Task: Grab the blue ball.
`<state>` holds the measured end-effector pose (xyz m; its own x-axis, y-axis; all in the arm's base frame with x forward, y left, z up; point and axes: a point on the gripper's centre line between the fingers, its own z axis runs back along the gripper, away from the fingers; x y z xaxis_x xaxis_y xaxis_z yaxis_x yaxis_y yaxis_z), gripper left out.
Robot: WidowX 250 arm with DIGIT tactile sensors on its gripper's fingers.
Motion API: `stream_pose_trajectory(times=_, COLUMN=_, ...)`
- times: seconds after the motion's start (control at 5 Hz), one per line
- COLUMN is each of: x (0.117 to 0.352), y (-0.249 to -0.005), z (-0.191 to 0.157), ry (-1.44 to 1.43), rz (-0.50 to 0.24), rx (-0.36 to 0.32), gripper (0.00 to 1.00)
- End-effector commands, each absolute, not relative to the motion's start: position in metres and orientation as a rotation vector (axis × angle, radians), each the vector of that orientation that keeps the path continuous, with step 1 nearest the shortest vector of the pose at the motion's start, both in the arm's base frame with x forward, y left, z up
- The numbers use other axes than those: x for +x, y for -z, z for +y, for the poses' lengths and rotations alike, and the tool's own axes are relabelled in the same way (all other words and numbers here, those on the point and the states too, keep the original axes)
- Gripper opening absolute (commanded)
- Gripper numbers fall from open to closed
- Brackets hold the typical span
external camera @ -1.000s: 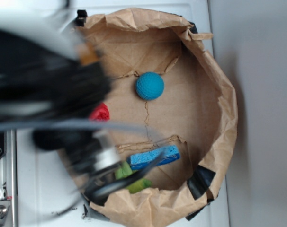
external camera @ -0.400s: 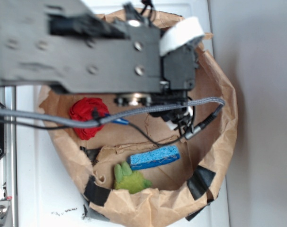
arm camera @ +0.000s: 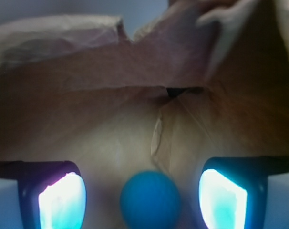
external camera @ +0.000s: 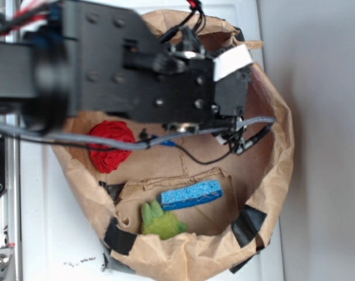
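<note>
While the black robot arm (external camera: 136, 76) fills the upper left and centre of the overhead view, it has shifted slightly compared with a moment earlier and has moved further in from the left over the last second, so it now hangs over the crumpled brown paper bag (external camera: 280, 134) that has been flattened open into a shallow bowl. A second ago the blue ball sat in plain sight at the upper middle of the bag floor; in the overhead view it is now hidden under the arm.

From the wrist camera, the blue ball (arm camera: 150, 199) appears at the bottom centre of the frame, resting on the paper floor. The gripper (arm camera: 142, 200) is spread wide, with one pale, glowing fingertip pad (arm camera: 62, 202) at lower left and the other at lower right, each clear of the ball with paper showing in between. This suggests the tool is lined up around the ball and that pressing the fingers together is what remains, though whether it is low enough cannot be judged from here.

Elsewhere in the bag, a red wrinkled wad (external camera: 110, 146) lies at centre left, a flat blue sponge (external camera: 191, 195) at lower centre, and a green soft toy (external camera: 160, 221) just below it. A grey braided cable (external camera: 78, 140) crosses the frame.

No brand names, labels or readable writing are visible anywhere.
</note>
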<state>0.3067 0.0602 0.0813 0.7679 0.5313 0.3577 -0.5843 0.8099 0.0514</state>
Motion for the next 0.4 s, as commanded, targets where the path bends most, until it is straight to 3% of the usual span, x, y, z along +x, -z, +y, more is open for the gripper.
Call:
stream_pose_trajectory(times=0.0, x=0.315, y=-0.056, z=0.073, ry=-0.625, rz=-0.368, rx=0.223, gripper=1.00)
stream_pose_trajectory(times=0.2, x=0.313, y=-0.067, z=0.071, ry=-0.655, rz=-0.365, rx=0.185, gripper=0.00)
